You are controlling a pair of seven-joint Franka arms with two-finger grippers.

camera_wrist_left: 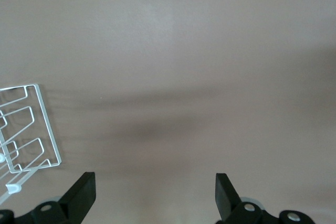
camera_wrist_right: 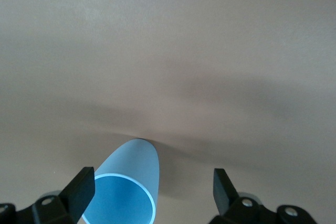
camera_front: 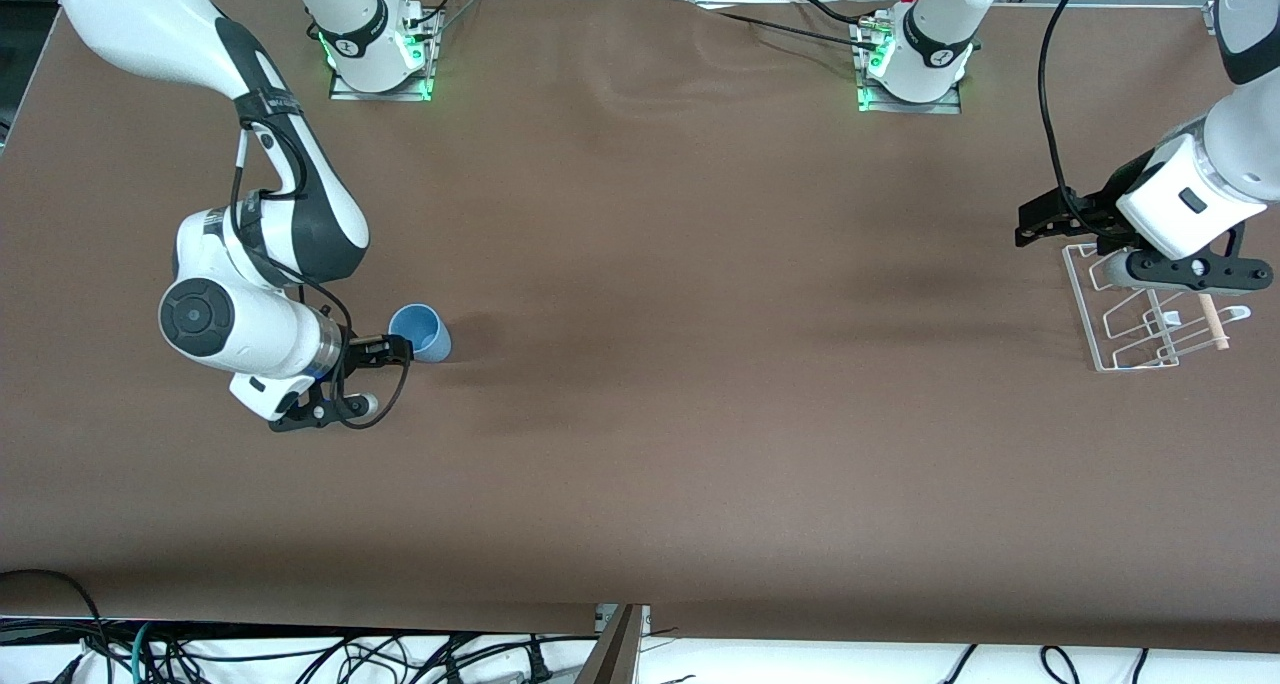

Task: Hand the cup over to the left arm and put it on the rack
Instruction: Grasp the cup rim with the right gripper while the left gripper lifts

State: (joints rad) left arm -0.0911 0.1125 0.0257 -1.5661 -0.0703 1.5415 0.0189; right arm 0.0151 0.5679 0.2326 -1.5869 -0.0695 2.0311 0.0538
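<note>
With the right tool (camera_wrist_right: 152, 195) open near the upright cup (camera_front: 418, 332) and the left tool (camera_wrist_left: 155, 195) open beside the rack (camera_front: 1140, 319), off-centre closure may topple the cup.

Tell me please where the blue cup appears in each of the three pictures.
Front view: cup on the table, right arm's end, at the right gripper.
Left wrist view: not in it.
Right wrist view: cup between the open fingers.
Shared landmark: brown tabletop.
</note>
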